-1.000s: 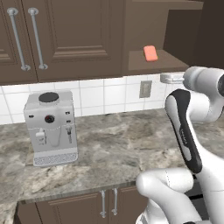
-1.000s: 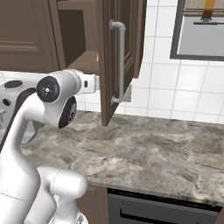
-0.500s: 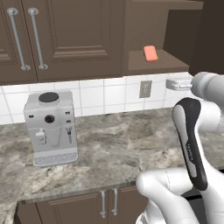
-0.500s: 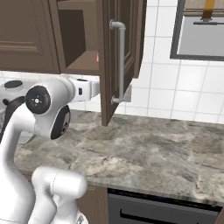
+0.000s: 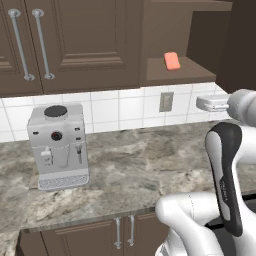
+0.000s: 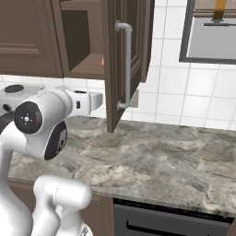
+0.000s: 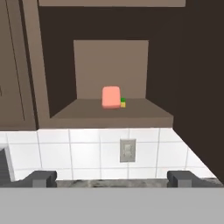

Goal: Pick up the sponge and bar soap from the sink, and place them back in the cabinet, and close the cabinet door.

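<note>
Hand view is looking straight into the dark brown wooden wall cabinet, where the salmon-pink rounded bar soap is sitting on the brown shelf, and a small corner of the green-and-yellow sponge is peeking out just beside and behind it, touching or nearly so. Two dark fingertips of the claw are standing wide apart at the bottom, holding nothing. A grey wall outlet is showing on the white tiles below the shelf. Left base view is showing the claw hovering below the shelf and off to its right, above the grey marbled tabletop, with a silver coffee machine standing well apart to the left. Right base view is showing the dark brown recessed-panel cabinet door hanging open, its long silver bar handle facing outward.
</note>
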Controlling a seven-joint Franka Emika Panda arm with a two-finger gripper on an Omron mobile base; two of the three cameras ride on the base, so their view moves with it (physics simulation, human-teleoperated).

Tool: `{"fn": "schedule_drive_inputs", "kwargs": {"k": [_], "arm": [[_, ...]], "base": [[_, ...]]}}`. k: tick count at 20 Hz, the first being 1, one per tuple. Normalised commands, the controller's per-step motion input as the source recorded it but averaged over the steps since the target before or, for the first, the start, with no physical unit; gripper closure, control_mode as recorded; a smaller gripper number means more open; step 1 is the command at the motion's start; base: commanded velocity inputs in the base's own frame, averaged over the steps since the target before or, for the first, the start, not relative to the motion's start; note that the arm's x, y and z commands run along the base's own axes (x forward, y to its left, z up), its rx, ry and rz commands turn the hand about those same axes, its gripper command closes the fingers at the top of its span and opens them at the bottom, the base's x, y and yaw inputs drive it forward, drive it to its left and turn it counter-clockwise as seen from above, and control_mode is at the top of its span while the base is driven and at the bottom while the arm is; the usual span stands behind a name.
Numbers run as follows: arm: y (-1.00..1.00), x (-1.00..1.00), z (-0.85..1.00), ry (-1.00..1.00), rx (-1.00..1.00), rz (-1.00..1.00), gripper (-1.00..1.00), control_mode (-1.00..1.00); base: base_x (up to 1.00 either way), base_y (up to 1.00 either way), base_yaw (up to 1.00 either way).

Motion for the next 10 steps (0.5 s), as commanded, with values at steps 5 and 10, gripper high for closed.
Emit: {"fn": "schedule_drive_inputs", "kwargs": {"k": [5,10], "arm": [[0.01,-0.37,0.1,0.0,0.0,0.0,-1.0,-1.0],[0.01,-0.27,0.09,-0.02,0.0,0.0,-1.0,-1.0]], "base": [[0.0,0.0,0.0],[0.0,0.0,0.0]]}}
